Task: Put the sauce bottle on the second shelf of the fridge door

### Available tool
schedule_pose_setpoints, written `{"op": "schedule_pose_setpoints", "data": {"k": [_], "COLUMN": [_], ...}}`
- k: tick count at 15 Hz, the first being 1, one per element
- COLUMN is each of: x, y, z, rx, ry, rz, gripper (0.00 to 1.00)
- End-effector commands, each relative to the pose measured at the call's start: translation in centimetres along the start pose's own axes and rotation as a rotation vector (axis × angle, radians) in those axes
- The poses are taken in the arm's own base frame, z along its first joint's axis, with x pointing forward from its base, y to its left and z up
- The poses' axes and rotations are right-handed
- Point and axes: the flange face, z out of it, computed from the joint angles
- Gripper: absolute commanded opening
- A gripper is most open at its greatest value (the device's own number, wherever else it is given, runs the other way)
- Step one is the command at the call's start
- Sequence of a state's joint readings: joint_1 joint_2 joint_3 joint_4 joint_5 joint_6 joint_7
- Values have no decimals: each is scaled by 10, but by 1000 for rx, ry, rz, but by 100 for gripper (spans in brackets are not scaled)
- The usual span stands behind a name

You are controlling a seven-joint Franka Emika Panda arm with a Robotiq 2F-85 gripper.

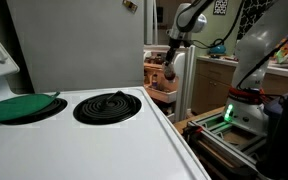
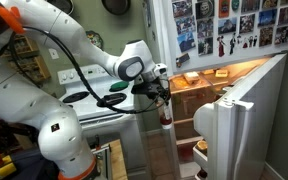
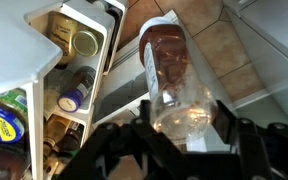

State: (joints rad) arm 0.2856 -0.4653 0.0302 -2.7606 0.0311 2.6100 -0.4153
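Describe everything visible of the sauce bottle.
The sauce bottle looks like clear plastic, with red-brown contents gathered at its far end and a pale band along one side. The end effector is shut on its nearer end and holds it in the air beside the fridge door shelves, over tiled floor.

We see an arm (image 2: 79,45) built of thick, rounded white links with a glossy shell, and orange rings mark the joints between them. A thin black cable (image 2: 66,68) hangs loose along the links on the side away from the fridge door (image 2: 239,120). The last joint, nearest the fridge door, carries a round dark grey cap (image 2: 132,68). Beyond it sits the gripper (image 2: 162,95), all black. In the wrist view its fingers (image 3: 222,125) are matte black with angular linkages. Farthest from the fridge door, the wide white base (image 1: 252,60) has a green light (image 1: 229,112) at its foot
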Motion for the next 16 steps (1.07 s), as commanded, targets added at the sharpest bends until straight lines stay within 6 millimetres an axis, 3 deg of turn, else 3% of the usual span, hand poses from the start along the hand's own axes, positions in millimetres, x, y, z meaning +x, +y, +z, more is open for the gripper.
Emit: {"op": "schedule_pose_setpoints", "data": {"k": [1,11,12,16], "x": [-6,-1,1,-2], "y": [4,-4,-3,-5], "z": [34,114,99,117], "rx": [35,-31,-22,-19], "ry": [-47,62,52,47], "rz": [6,-33,-23,-25], "gripper": [37,37,62,62]}}
